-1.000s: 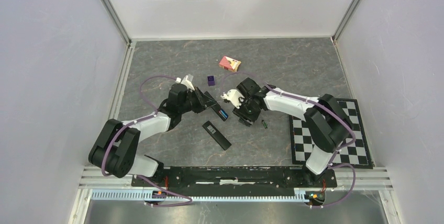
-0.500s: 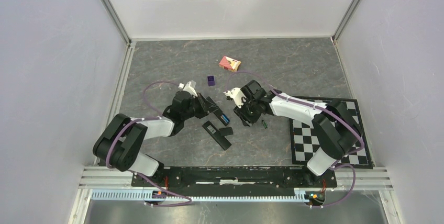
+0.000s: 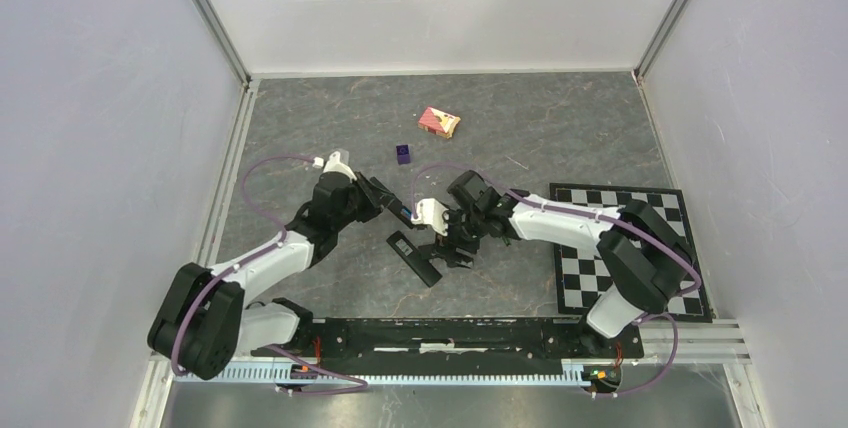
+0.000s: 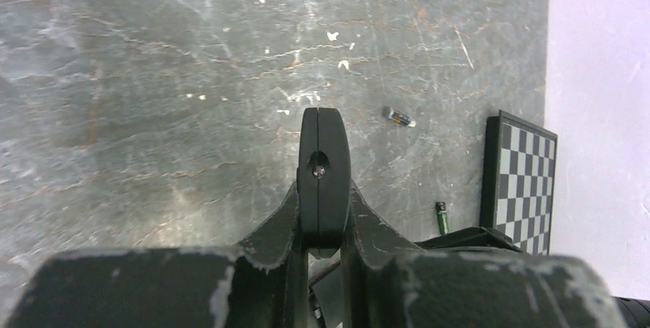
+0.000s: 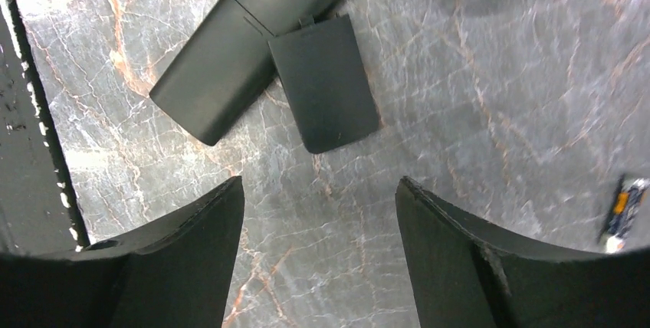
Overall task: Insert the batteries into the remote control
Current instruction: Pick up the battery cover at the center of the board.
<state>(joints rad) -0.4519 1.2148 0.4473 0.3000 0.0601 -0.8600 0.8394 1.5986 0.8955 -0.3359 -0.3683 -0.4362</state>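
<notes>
The left fingers [image 4: 323, 194] are pressed in on a black flat bar [image 4: 322, 148], which is gripped on edge above the grey marbled desk [image 4: 153, 75]. Its long axis runs from the left wrist toward the near right, with the free end aimed at the other arm. A bright blue cylindrical battery [image 3: 403, 211] is seen in that bar near the free end. It looks seated in an open recess, as if the bar were a second handset, though the top view is too small to be sure.

Just to the near right of it, the remote control [image 3: 413, 259], a slim black rectangular bar with a pale grey patch, is laid flat on the desk. Its long axis is diagonal, with the patch end toward the far left and the plain end toward the near right. No open compartment is shown on it. A small black rectangular plastic battery cover [image 5: 326, 86] is lying loose on the desk, its tab touching the remote's long side.

The right fingers [image 5: 318, 190] are spread wide above the cover, with nothing between them. Further right, the dark green cylindrical battery [image 4: 442, 217] is lying loose on the desk near a black-and-white checkered mat [image 4: 521, 182], well apart from both bars.

Progress is judged as early to middle. The cover is off and the blue cell is placed. The green cell is not yet loaded and the cover is not yet refitted.
</notes>
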